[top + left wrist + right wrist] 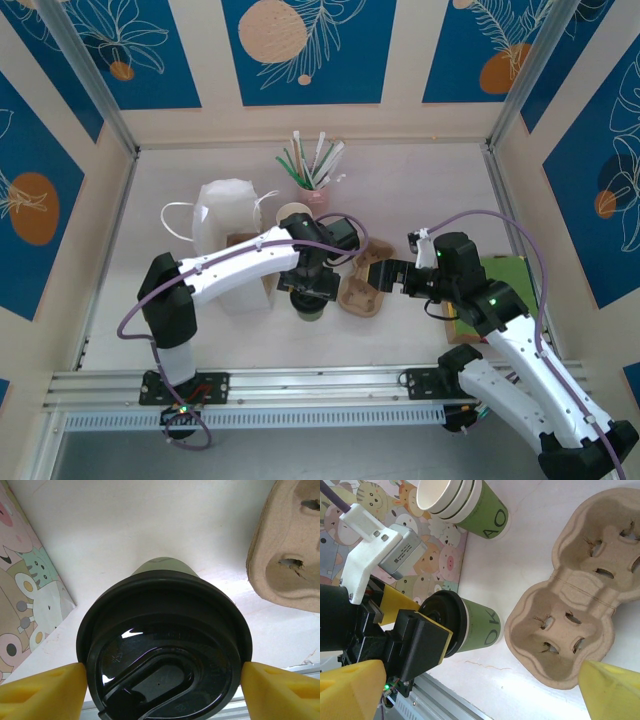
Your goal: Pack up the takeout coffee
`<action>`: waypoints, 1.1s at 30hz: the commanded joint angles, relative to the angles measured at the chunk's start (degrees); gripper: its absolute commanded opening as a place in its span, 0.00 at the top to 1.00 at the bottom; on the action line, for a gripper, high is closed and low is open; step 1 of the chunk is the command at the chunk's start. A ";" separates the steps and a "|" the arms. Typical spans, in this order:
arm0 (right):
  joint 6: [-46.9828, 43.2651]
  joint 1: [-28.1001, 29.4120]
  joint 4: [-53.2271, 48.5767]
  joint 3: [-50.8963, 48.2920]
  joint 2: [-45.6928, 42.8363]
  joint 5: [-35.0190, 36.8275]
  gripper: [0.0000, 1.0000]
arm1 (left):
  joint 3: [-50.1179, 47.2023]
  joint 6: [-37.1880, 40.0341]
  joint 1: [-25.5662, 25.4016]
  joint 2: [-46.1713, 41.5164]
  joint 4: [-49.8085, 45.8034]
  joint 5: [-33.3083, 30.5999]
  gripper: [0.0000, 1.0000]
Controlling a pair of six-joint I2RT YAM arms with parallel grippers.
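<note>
The takeout coffee (479, 627) is a green cup with black lettering under a black lid (165, 650). At its twelve o'clock in the right wrist view, the stacked cups (487, 515) are the same green outside and cream-white inside. The cup carrier (570, 605) is tan-brown pulp. The sheet (447, 540) at eleven o'clock carries pastel cartoon animals: pink pigs, mint and cream cats. The left claw (162, 690) and right claw (482, 690) have yellow fingers (40, 692). The bench (430, 190) is off-white and the bag (228, 215) white. The straw cup (318, 197) is pink with green and white straws (305, 160). The arms (230, 265) are white with black joints and purple cables (485, 212). The wall panels (300, 40) are blue with white leaf outlines and peach-orange discs.
</note>
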 commanded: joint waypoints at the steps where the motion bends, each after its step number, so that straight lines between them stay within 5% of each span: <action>1: 0.55 0.43 -0.46 -0.24 -0.11 0.23 0.01 | -0.25 -1.20 -0.30 -1.55 -0.59 0.40 0.22; 33: 0.51 0.44 -0.10 0.00 0.44 0.33 0.01 | -0.82 -0.36 0.13 -1.25 0.09 0.29 0.27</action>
